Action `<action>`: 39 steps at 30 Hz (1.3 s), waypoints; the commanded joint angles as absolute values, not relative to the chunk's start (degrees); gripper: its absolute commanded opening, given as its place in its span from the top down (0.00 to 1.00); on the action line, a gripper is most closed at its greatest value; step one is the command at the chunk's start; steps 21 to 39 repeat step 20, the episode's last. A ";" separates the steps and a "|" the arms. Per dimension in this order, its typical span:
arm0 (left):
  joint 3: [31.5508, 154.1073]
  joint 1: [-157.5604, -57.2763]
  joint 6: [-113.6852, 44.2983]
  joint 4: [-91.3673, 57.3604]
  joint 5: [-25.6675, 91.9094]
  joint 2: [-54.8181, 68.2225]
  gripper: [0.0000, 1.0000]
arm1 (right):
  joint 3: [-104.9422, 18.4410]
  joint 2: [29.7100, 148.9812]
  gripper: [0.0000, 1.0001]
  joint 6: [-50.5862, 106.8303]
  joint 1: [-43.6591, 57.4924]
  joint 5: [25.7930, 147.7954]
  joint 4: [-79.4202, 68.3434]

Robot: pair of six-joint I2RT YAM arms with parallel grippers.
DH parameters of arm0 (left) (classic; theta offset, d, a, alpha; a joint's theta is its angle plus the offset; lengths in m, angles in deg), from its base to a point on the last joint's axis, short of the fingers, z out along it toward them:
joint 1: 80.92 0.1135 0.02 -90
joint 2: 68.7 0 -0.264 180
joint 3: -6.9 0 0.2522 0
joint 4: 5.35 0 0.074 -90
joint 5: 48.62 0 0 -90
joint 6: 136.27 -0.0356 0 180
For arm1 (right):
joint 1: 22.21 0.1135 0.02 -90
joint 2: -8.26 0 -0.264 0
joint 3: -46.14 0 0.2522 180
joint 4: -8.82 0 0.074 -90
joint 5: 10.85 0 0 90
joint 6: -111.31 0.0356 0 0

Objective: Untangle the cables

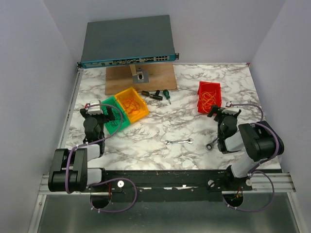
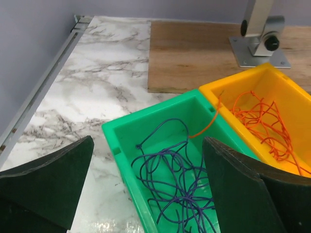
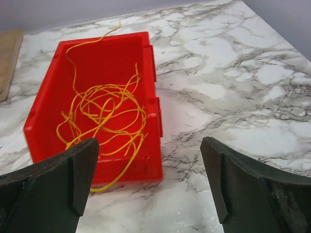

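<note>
Yellow cables [image 3: 104, 116] just beyond right hand [image 3: 149, 145]

left gripper [image 2: 148, 145] — spread wide; purple cables [image 2: 187, 201] in green bin [image 2: 116, 141]; orange cables [image 2: 262, 119] in yellow bin [image 2: 296, 97]

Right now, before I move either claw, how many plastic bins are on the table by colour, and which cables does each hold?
Green plastic bin, with thin purple cables: 1
Yellow plastic bin, with thin orange cables: 1
Red plastic bin, with thin yellow cables: 1
Total: 3 bins
</note>
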State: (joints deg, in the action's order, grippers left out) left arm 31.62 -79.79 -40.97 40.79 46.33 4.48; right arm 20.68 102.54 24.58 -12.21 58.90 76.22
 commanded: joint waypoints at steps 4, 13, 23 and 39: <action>34.68 -79.51 -43.63 41.46 38.12 4.32 0.01 | 19.11 101.88 0.00 28.96 -15.36 60.70 72.46; 34.61 -79.51 -43.67 42.06 38.20 4.52 0.01 | 19.20 101.91 0.00 28.69 -15.35 60.70 72.82; 34.53 -79.56 -43.67 42.22 38.22 4.50 0.02 | 19.20 101.92 0.00 28.65 -15.36 60.72 72.81; 34.53 -79.56 -43.67 42.22 38.22 4.50 0.02 | 19.20 101.92 0.00 28.65 -15.36 60.72 72.81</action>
